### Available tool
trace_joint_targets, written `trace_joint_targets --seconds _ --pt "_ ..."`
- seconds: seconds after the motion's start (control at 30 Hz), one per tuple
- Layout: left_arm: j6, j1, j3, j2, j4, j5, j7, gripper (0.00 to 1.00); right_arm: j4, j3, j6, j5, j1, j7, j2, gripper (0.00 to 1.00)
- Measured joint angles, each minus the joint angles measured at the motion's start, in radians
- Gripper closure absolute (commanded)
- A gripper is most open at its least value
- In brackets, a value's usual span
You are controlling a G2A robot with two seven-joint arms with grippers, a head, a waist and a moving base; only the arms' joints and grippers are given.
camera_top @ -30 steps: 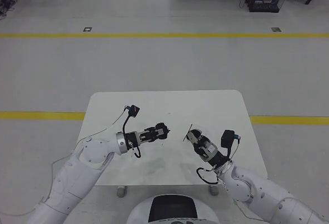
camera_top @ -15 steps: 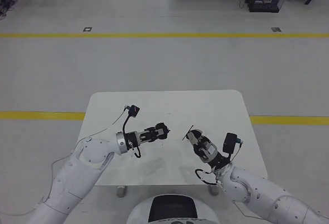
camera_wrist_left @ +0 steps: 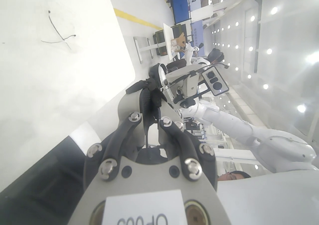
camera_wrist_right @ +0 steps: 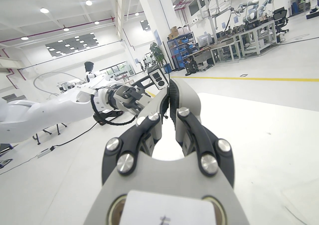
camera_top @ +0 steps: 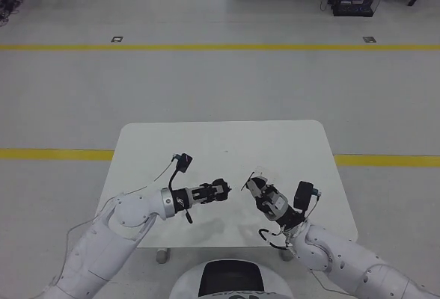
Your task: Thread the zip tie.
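Zip tie (camera_top: 243,186), thin dark strand: pinched in closed right gripper (camera_top: 250,182), facing left gripper (camera_top: 224,187), also closed, both above white table (camera_top: 205,142), presumably aligning ends for threading.

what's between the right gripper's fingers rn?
A thin black zip tie pokes out past the tip of the right gripper. Its pads are pressed shut and cover the clamped stretch, so how much is gripped is hidden.
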Motion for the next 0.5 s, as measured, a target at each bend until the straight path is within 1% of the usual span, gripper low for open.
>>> trace_joint_targets --seconds 0.1,0.23,0.37,0.5 --pt "0.014 0.015 -0.001 0.002 -0.009 0.005 0.026 1.00 0.002 0.009 0.000 -0.007 -0.006 -0.002 -0.006 1.00" --pt "0.002 0.031 0.003 0.002 -0.015 -0.016 0.048 1.00 0.004 0.020 0.000 -0.011 -0.017 -0.007 -0.015 1.00" --pt "-0.010 0.037 0.009 0.002 -0.010 -0.040 0.052 1.00 0.008 0.026 0.000 -0.009 -0.024 -0.004 -0.023 1.00" --pt "-0.011 0.037 0.016 0.001 -0.004 -0.048 0.060 1.00 0.009 0.029 0.000 -0.007 -0.026 0.003 -0.027 1.00"
